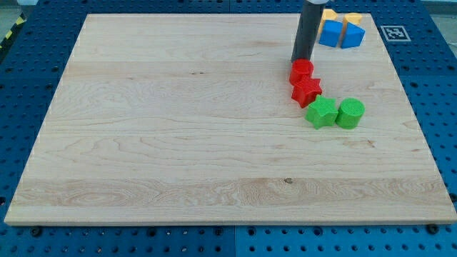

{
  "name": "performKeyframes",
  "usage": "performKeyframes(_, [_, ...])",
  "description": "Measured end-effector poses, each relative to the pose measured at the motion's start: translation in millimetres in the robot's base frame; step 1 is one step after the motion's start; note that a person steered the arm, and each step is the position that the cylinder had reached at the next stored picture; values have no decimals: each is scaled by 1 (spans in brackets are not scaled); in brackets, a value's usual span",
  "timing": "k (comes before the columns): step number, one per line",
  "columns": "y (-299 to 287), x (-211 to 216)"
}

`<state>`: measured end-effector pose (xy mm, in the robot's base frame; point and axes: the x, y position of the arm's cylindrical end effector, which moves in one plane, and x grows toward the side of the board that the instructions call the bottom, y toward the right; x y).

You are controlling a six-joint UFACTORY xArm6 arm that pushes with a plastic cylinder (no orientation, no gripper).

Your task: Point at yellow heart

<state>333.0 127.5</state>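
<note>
Arm end-effector, upper right of the board: a straight, smooth cylindrical rod, dark grey to black, with a faint lengthwise sheen along its left side. Its upper part is cut off by the frame edge. My tip [300,60] ends plainly, without taper.

The arm is seen only as its straight dark rod, which enters from the far edge of the scene, right of centre, and is held nearly upright with a slight lean to the left toward its lower end. My tip [300,60] is set down at the board surface in the far right part of the scene.
</note>
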Motion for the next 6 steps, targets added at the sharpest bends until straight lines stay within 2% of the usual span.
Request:
performKeyframes(1, [26, -6])
performKeyframes(4, [182, -4])
performKeyframes(5, [196, -21])
performKeyframes(6, [189, -61])
